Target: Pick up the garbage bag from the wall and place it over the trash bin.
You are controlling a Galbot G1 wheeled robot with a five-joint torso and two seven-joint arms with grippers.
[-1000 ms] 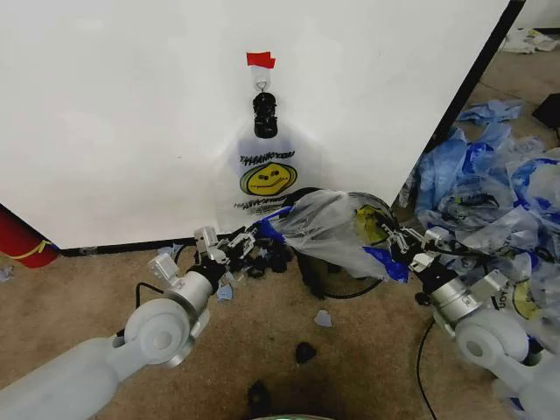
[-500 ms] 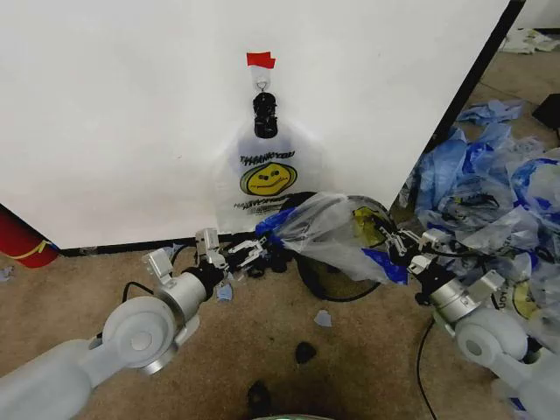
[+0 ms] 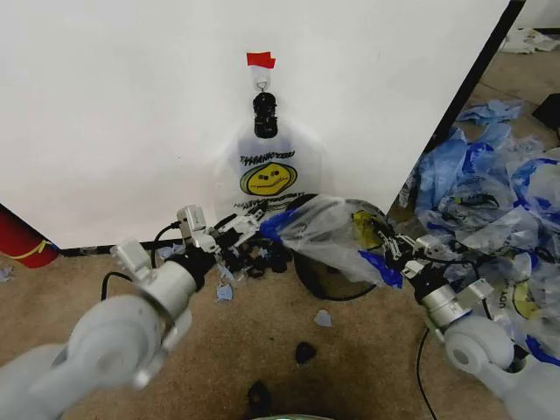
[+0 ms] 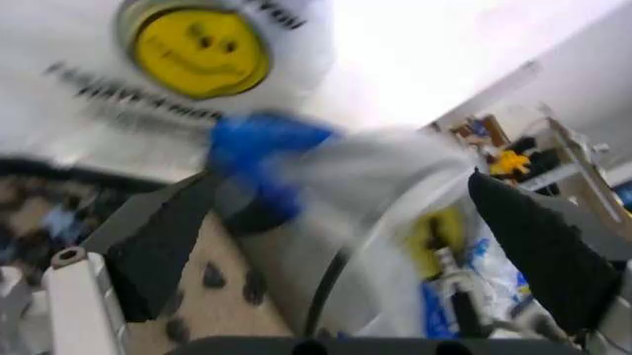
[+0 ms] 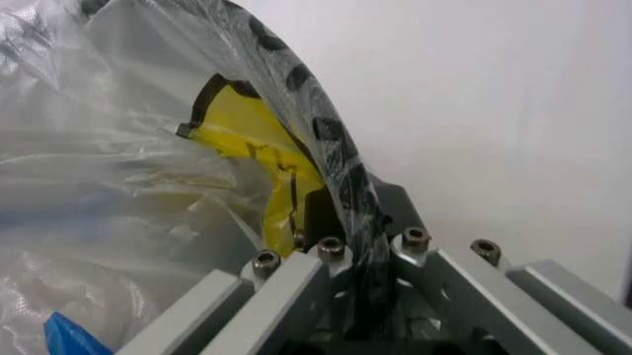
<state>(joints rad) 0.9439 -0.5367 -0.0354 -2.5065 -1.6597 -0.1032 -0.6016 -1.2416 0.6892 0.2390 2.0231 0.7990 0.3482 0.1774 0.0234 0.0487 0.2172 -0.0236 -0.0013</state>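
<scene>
- The right gripper (image 3: 391,248), at centre right of the head view, is clamped on one edge of the garbage bag (image 3: 328,236); in the right wrist view the plastic (image 5: 129,185) is pinched between its fingers.
- The left gripper (image 3: 234,229), at centre left, has its fingers (image 4: 158,244) spread apart, with the bag's blue handle (image 4: 259,151) lying between them.
- The bag stretches crosswise from left to right over the top of the trash bin (image 3: 331,276), its long axis sloping down towards the right.
- A second smiley bag (image 3: 267,175) hangs from a black clip (image 3: 264,114) on the wall (image 3: 114,114), under red tape (image 3: 260,59).
- The floor is tan carpet (image 3: 350,359); a heap of blue bags (image 3: 490,192) lies at the right edge and a red cylinder (image 3: 19,241) at the left.
</scene>
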